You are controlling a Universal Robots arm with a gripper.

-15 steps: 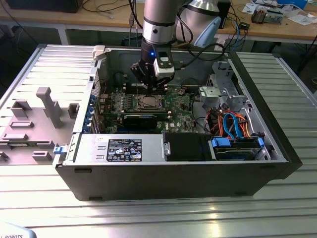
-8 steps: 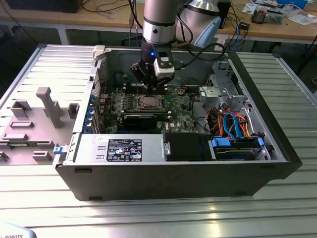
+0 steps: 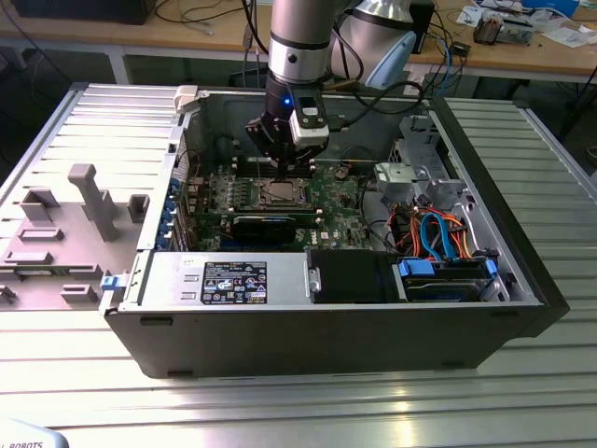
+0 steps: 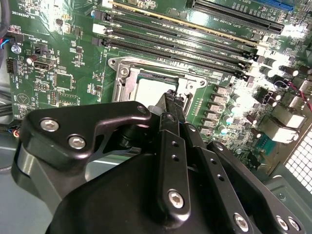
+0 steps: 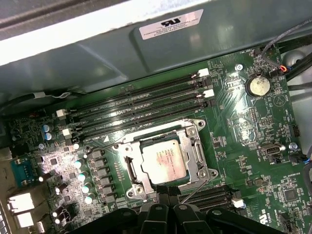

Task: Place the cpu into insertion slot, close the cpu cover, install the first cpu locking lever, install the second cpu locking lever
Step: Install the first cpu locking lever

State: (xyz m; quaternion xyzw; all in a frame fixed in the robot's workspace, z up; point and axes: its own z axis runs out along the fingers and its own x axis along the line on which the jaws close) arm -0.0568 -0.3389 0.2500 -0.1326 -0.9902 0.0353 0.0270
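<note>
The cpu (image 5: 165, 162) lies flat in the insertion slot (image 5: 199, 130) on the green board, its silvery top showing. The cpu cover (image 5: 127, 168) lies down around it as a metal frame. A thin wire lever (image 5: 196, 190) slants off the socket's edge beside my fingertips. My gripper (image 5: 164, 194) is shut with nothing between its fingers, and its tip hovers at the socket's rim. In the second wrist view the fingers (image 4: 171, 141) come together over the cpu (image 4: 146, 87). The exterior view shows the gripper (image 3: 283, 168) just above the slot (image 3: 279, 193) inside the open case.
Long black memory slots (image 5: 141, 105) run beside the socket, next to the case wall (image 5: 97, 53). Capacitors (image 5: 83, 175) and a coin battery (image 5: 258, 86) stand on the board. Drive bays and orange and blue cables (image 3: 438, 238) fill the exterior view's right. A grey fixture (image 3: 89, 201) stands outside the case.
</note>
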